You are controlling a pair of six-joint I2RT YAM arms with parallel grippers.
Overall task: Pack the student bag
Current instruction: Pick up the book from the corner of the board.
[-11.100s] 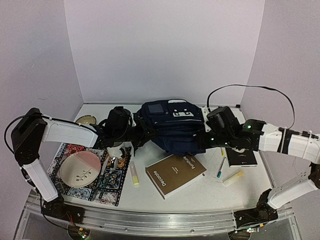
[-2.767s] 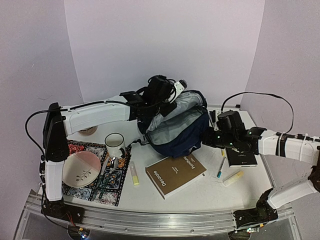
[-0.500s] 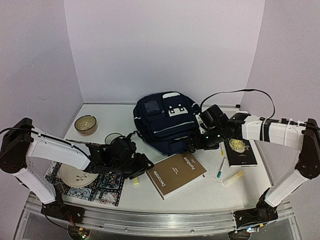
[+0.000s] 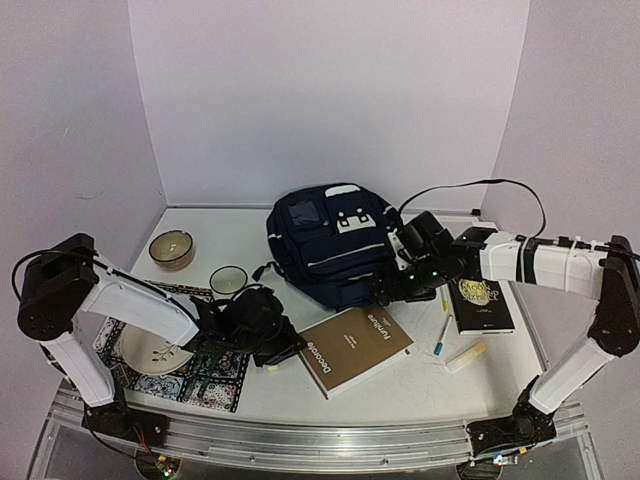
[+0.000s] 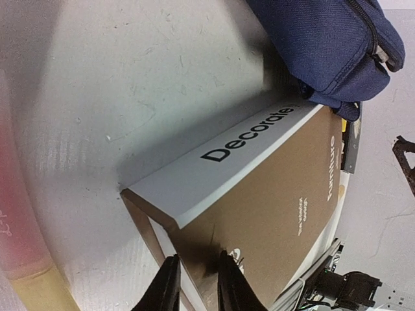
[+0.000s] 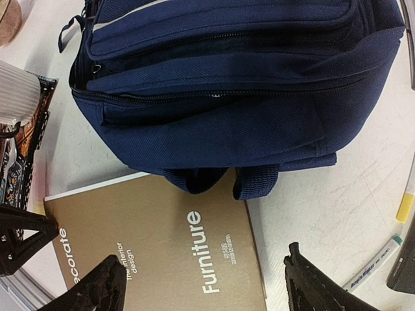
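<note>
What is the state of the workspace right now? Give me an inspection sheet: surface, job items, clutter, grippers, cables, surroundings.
Surface: white table, scuffed where bare.
Job's things: backpack lies front up, zips look closed; brown book, black book, pen and the yellow stick beside it lie outside.
Clutter: bowl, mug, plate on patterned mat.
Grippers: left gripper at the brown book's corner, fingers close together, grip unclear; right gripper open above that book, beside the backpack.
Cables: black cable loops over the right arm.
Surroundings: plain lilac walls; nothing else seen.
</note>
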